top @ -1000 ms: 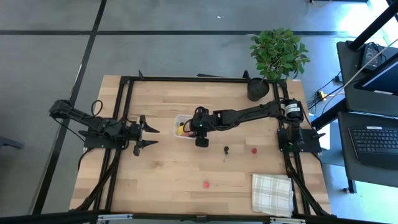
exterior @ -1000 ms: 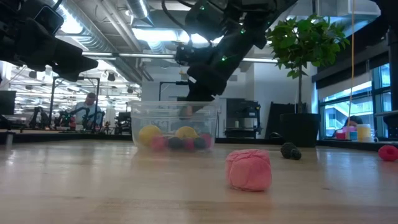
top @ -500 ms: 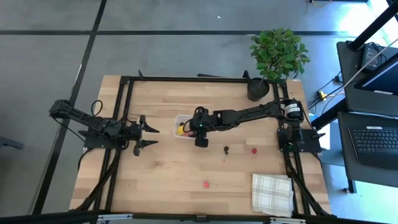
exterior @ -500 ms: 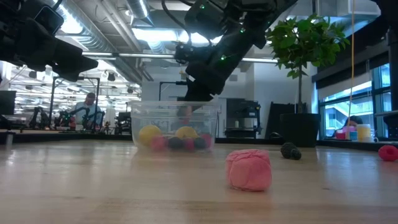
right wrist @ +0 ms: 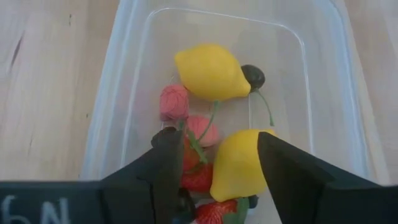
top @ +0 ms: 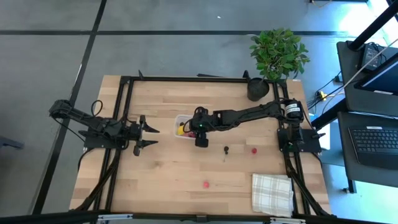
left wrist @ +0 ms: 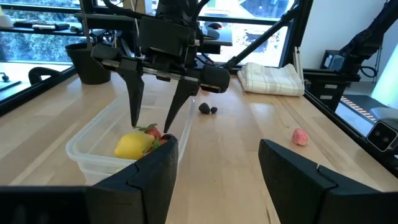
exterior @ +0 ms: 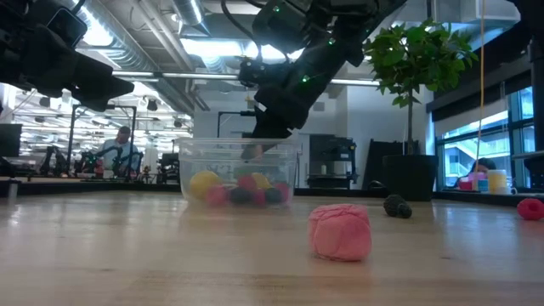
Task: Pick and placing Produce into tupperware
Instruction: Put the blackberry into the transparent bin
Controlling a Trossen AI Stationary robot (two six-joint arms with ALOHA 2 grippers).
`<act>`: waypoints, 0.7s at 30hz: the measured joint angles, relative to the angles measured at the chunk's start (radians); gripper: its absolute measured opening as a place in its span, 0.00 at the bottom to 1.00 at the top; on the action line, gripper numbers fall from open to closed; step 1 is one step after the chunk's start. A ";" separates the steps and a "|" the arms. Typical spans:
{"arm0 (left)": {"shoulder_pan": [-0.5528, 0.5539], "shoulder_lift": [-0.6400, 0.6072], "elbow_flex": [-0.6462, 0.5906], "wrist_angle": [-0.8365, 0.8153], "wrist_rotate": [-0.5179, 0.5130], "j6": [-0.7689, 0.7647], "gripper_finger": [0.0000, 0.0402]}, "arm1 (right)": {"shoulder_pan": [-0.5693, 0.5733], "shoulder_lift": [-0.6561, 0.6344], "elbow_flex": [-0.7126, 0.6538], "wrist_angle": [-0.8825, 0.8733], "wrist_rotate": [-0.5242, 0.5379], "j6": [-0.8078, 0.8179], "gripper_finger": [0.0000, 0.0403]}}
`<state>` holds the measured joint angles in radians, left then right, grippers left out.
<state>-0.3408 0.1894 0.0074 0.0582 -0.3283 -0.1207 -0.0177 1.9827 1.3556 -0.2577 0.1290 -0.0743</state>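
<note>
The clear tupperware (top: pixel 182 127) stands mid-table and holds two yellow lemons (right wrist: pixel 211 71), red and pink berries (right wrist: pixel 174 101) and a dark one. My right gripper (right wrist: pixel 217 168) hangs open over the tub's near end, fingers slanting down inside its rim (left wrist: pixel 152 106), with nothing between them. More produce lies loose on the wood: a pink piece (exterior: pixel 340 231), a dark berry (top: pixel 226 150) and a red one (top: pixel 254 150). My left gripper (top: pixel 149 134) waits open at the table's left, pointing at the tub.
A folded checked cloth (top: pixel 272 193) lies at the near right corner. A potted green plant (top: pixel 277 56) stands at the far right. Black frame rails (top: pixel 124 143) run along the table's left and right sides. Bare wood stretches in front of the tub.
My right gripper has opened over the tub without shifting. A red piece now lies among the fruit in the tub, between the two lemons, where none showed before.
</note>
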 joint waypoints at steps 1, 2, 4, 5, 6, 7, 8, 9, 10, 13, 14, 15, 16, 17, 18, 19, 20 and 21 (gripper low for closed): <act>0.000 0.000 0.000 0.000 0.000 0.000 0.54 | 0.000 0.000 0.000 0.000 0.000 -0.009 0.52; 0.000 0.000 0.000 0.000 0.000 0.000 0.54 | 0.000 0.000 0.000 0.003 0.000 -0.013 0.52; 0.000 0.000 0.000 0.000 0.000 0.000 0.54 | 0.000 0.000 0.002 0.007 0.000 -0.015 0.52; 0.000 0.000 0.000 0.000 0.000 0.000 0.54 | 0.001 0.000 0.005 0.007 0.000 -0.017 0.52; 0.000 0.000 0.000 0.000 0.000 0.000 0.54 | 0.004 0.000 0.009 0.008 0.000 -0.019 0.52; 0.000 0.000 0.000 0.000 0.000 0.000 0.54 | 0.007 0.000 0.014 0.007 0.000 -0.028 0.52; 0.000 0.000 0.000 0.000 0.000 0.000 0.54 | 0.010 0.000 0.019 0.007 0.001 -0.036 0.52; 0.000 0.000 0.000 0.000 0.000 0.000 0.54 | 0.014 0.000 0.024 0.005 0.001 -0.038 0.52; 0.000 0.000 0.000 0.000 0.000 0.000 0.54 | 0.018 0.000 0.032 0.000 0.000 -0.039 0.52; 0.000 0.000 0.000 0.000 0.000 0.000 0.54 | 0.030 -0.002 0.058 -0.046 0.000 -0.040 0.52; 0.000 0.000 0.000 0.000 0.000 0.000 0.54 | 0.033 -0.004 0.067 -0.069 -0.001 -0.040 0.52; 0.000 0.000 0.000 0.000 0.000 0.000 0.54 | 0.037 -0.008 0.075 -0.095 0.000 -0.040 0.52; 0.000 0.000 0.000 0.000 0.000 0.000 0.54 | 0.040 -0.013 0.081 -0.119 0.000 -0.040 0.52; 0.000 0.000 0.000 0.000 0.000 0.000 0.54 | 0.044 -0.020 0.085 -0.138 0.001 -0.040 0.52; 0.000 0.000 0.000 0.000 0.000 0.000 0.54 | 0.049 -0.029 0.086 -0.156 0.001 -0.039 0.52; 0.000 0.000 0.000 0.000 0.000 0.000 0.54 | 0.053 -0.041 0.086 -0.177 0.006 -0.039 0.52; 0.000 0.000 0.000 0.000 0.001 0.000 0.54 | 0.057 -0.051 0.086 -0.194 0.009 -0.036 0.52; 0.000 0.000 0.000 0.000 0.001 0.000 0.54 | 0.063 -0.062 0.086 -0.208 0.010 -0.035 0.52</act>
<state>-0.3408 0.1894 0.0078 0.0584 -0.3275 -0.1207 0.0453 1.9203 1.4418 -0.4660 0.1387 -0.1095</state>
